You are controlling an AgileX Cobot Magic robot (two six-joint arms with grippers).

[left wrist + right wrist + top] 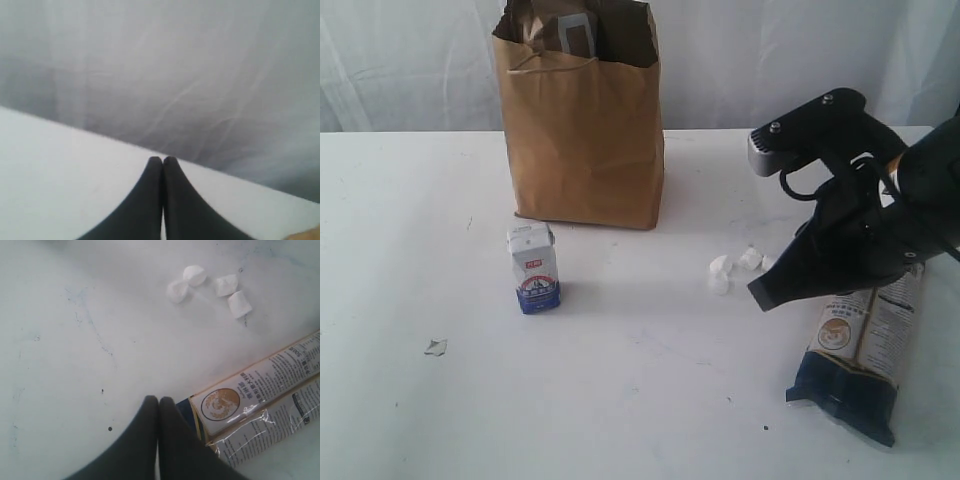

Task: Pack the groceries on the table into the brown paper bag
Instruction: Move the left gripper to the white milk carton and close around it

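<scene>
Hanging beside the long packet [861, 338] with jaws pressed together, the right gripper [758, 297] could be lowered unopened, and the packet merely shoved.

The white bench [640, 400] carries a brown bag [585, 140] standing upright close to its far edge, a little left of the middle. In front of it, toward the near edge and apart from it, a white-and-blue carton [533, 268] stands upright. A long blue-and-cream packet [865, 350] lies flat by the right edge, toward the near right corner. A few white lumps [732, 268] lie between carton and packet, nearer the packet. A pale scrap [436, 347] lies toward the near left corner, and faint specks dot the surface.
</scene>
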